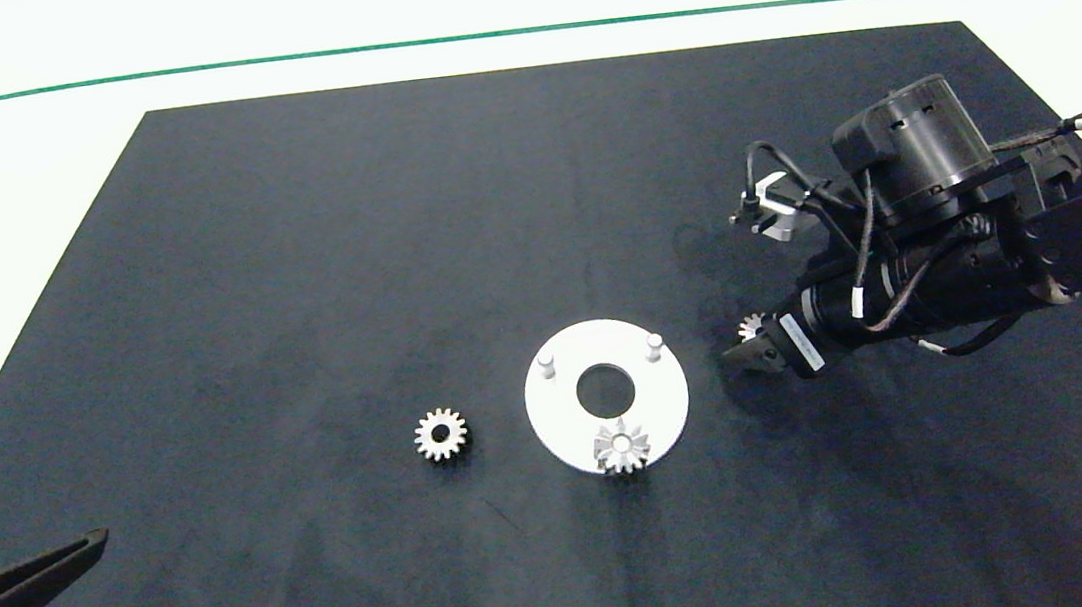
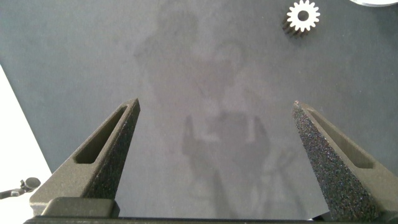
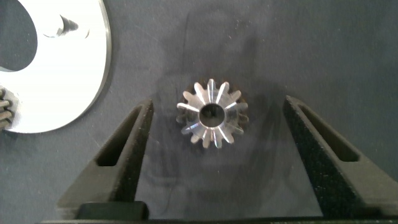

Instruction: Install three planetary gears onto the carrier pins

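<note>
Planetary gears (image 1: 440,435) on dark mat (image 1: 296,269)

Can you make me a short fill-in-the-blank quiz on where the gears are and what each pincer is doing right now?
1. The number of gears already on a pin of the disc is ____.
2. The right pincer is open around a gear lying on the ____.
3. The pincer idle near the mat's left edge is the ____ one.
4. The number of pins without a gear is ____.

Missing words: one; mat; left; two
</note>
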Robot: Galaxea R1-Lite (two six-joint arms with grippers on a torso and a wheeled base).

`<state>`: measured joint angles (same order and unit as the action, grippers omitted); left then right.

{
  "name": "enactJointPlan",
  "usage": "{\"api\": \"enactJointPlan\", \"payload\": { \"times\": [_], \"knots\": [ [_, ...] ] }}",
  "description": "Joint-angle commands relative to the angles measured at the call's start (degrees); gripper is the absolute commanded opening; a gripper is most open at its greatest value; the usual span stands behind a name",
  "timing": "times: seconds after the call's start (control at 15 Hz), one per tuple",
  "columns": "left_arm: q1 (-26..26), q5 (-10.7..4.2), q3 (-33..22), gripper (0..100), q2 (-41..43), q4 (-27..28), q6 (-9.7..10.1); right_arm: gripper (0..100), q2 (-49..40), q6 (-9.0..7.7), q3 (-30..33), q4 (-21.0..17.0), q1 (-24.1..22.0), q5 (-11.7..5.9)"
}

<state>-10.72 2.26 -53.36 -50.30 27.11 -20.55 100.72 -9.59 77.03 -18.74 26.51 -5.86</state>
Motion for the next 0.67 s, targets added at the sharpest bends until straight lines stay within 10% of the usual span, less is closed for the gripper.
{"api": "enactJointPlan", "payload": {
  "times": [0.07,0.67],
  "knots": [
    [0.0,0.03,0.0,100,0.2,0.2,-0.1,77,0.5,0.01,0.0,0.7,-0.1,-0.02],
    [0.0,0.03,-0.1,100,0.3,0.1,-0.1,59,1.6,-0.07,0.0,0.9,-0.1,-0.02]
  ]
}}
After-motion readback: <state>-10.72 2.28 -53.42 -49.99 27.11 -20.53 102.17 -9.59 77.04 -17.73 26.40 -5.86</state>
